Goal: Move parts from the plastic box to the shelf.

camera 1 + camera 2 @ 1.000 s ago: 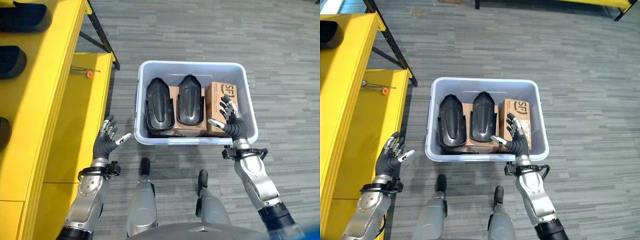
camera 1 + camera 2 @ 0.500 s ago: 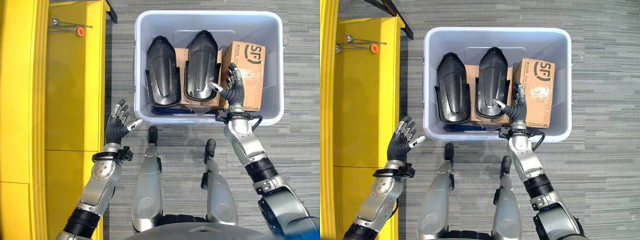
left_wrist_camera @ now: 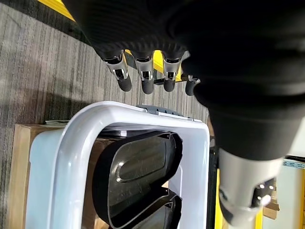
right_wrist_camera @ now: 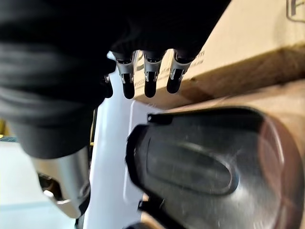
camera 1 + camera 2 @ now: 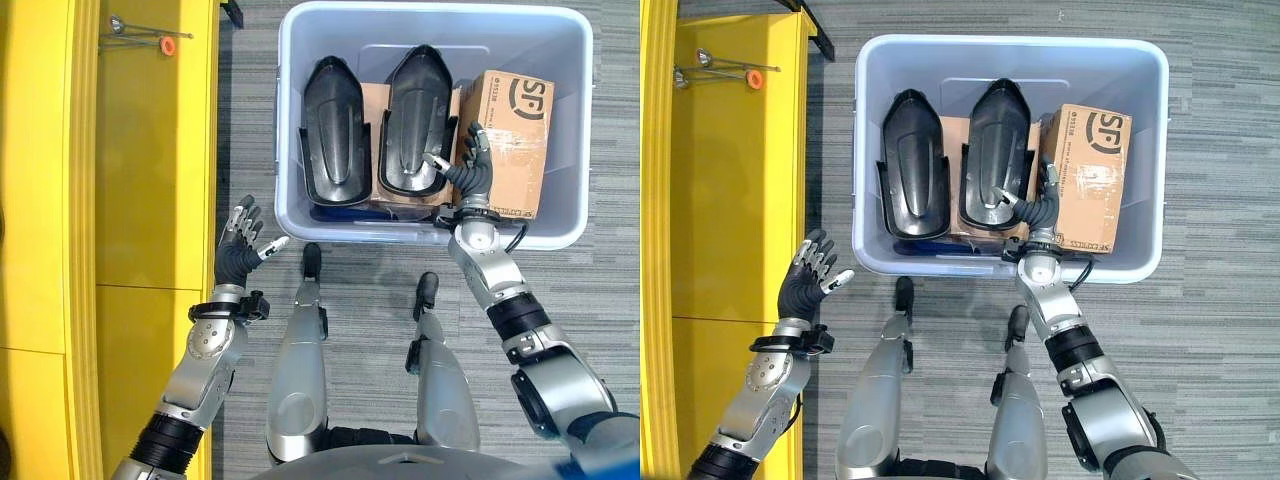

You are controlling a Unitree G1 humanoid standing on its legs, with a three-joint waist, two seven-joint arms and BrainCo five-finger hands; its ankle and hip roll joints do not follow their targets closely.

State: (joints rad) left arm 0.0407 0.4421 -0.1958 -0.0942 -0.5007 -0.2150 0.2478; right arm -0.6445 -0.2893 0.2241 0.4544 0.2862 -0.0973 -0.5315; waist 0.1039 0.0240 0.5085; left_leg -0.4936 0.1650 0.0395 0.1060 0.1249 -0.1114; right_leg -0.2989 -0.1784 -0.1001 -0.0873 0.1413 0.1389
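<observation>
A pale blue plastic box (image 5: 570, 120) stands on the floor in front of me. Inside it two black moulded parts (image 5: 334, 138) (image 5: 414, 124) lie side by side on flat cardboard, and a brown carton (image 5: 512, 138) fills the right end. My right hand (image 5: 466, 172) is open inside the box, its fingers spread between the right black part and the carton, holding nothing. In the right wrist view its fingertips (image 4: 146, 86) hang just above the carton's edge (image 4: 228, 52) and the black part (image 4: 200, 167). My left hand (image 5: 240, 250) is open outside the box, near its left front corner.
A yellow shelf (image 5: 140, 180) runs along my left side, with a small tool with an orange handle (image 5: 150, 42) lying on it at the far end. Grey striped carpet (image 5: 600, 300) surrounds the box.
The camera has tipped down and closer over the box. My right hand has gone from the box's near rim down into it, between the right black part and the carton. The left hand stays open.
</observation>
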